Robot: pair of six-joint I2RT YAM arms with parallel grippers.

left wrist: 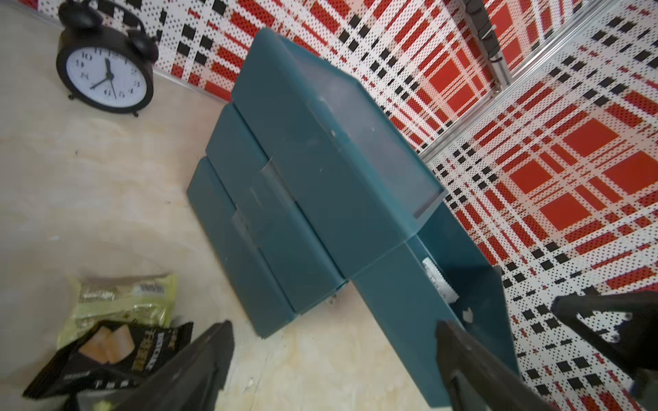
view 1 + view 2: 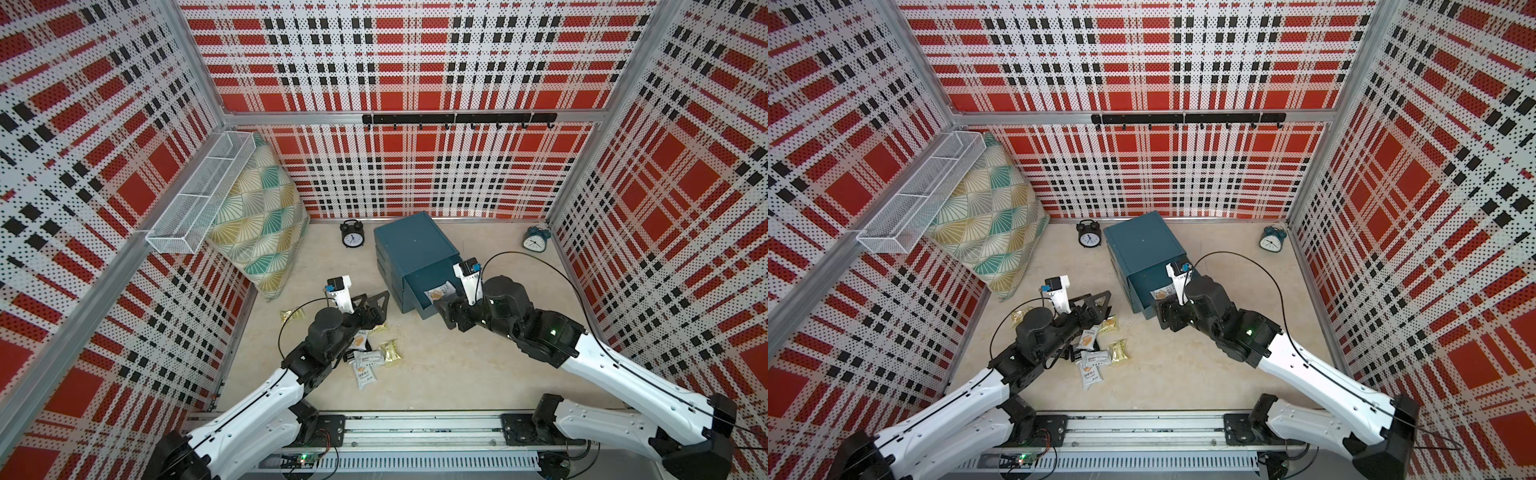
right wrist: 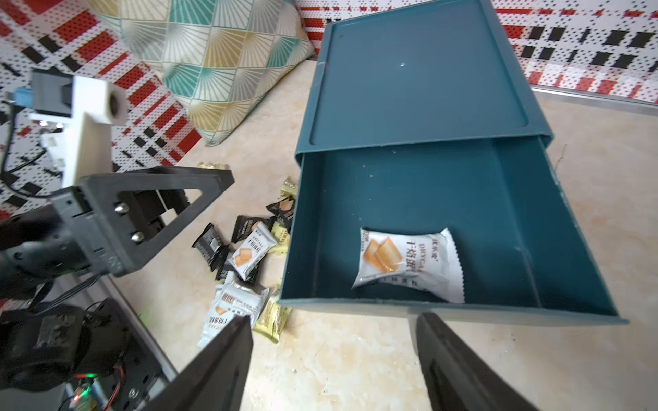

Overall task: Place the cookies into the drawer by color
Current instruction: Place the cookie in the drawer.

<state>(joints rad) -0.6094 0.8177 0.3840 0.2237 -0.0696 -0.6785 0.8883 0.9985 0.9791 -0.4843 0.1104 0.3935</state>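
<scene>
One white packet [image 3: 406,263] deposited in open top drawer [image 3: 463,199]; remaining cookies [image 2: 368,360] heaped on worktop [image 2: 457,374] near left edge. Left fingers [image 1: 199,366], right fingers [image 3: 220,363] spread, empty.

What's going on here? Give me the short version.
Two robot arms are sorting cookie packets into the teal drawer cabinet. Its top drawer is pulled out, with one white packet lying inside. The right gripper is open and empty just in front of that drawer. The left gripper is open and empty beside the pile of white, black and yellow packets on the table.
</scene>
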